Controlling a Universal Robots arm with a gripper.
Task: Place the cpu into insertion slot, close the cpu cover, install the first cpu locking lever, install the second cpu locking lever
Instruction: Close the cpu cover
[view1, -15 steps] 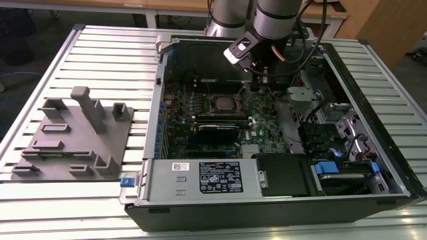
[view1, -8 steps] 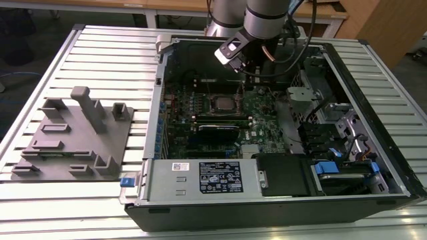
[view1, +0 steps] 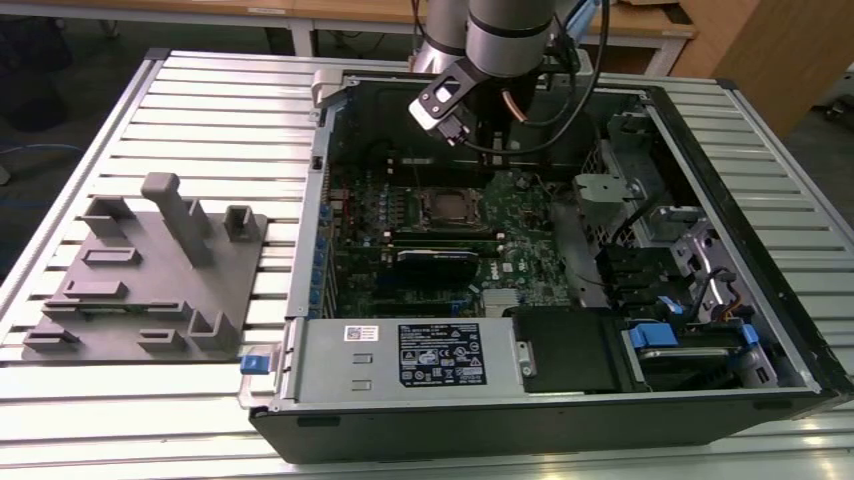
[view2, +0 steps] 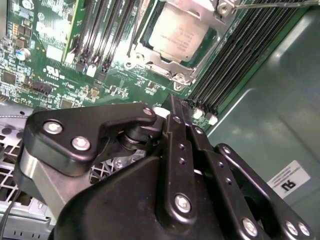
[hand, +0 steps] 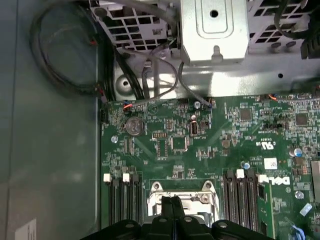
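Slatted metal table (view1: 200, 90) bearing open computer case (view1: 747, 200), cpu (view2: 176, 32) seated in insertion slot (view2: 214, 39) beneath closed cpu cover (view2: 162, 62), jaws pressed together near it over green motherboard (hand: 165, 145), power supply (view1: 334, 365) carrying dark printed label (view1: 441, 358), white sticker (view2: 287, 180) on case wall.

The cpu (view2: 175, 32), a small flat square chip with a silvery-grey top, lies level in the insertion slot (view1: 426, 208), mid-board toward the far side of the green motherboard (view1: 521, 250). The cpu cover (view2: 162, 64), a thin silvery metal frame, lies down around the chip's edges, whose top shows through the cut-out.
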